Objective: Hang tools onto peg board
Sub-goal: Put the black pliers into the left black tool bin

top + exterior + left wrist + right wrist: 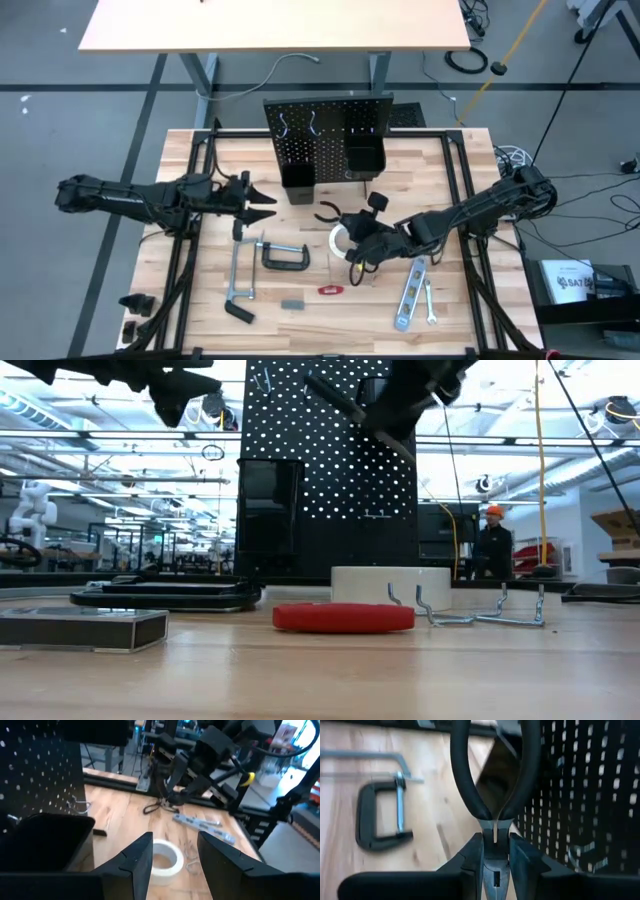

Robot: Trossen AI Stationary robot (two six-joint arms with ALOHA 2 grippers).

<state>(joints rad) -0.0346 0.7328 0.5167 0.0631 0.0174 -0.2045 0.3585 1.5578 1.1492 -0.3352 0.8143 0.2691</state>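
Pliers [495,795] in right gripper [495,857], handles pointing left.

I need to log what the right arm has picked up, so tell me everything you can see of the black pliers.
The black pliers are held in the right gripper, whose jaws are shut on the metal head just below the pivot. Two curved handles in smooth black rubbery sleeves spread apart and away from the gripper. In the high view the pliers are lifted off the table, in front of the peg board and near its bins, handles pointing left. Nothing but the gripper appears to touch them.
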